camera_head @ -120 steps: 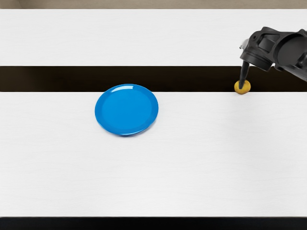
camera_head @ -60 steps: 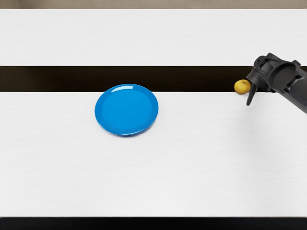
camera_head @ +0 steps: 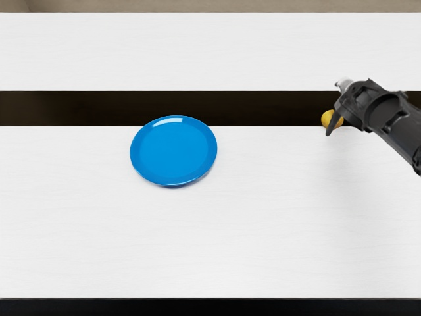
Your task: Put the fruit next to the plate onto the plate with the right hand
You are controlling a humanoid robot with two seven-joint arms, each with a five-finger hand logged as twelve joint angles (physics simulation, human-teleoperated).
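The right hand (camera_head: 364, 108), whose grip cannot be made out, is set against the yellow fruit (camera_head: 325, 118) at the table's (camera_head: 263, 217) far edge, well apart from the blue plate (camera_head: 173, 150), so the fruit could be knocked into the dark gap (camera_head: 263, 108) by a loose closure.

I was working in a bare simulated test space: a flat, evenly lit white bench (camera_head: 263, 224) lay near me, a dark gap (camera_head: 99, 108) ran behind it, and a second white slab (camera_head: 197, 52) stretched beyond.
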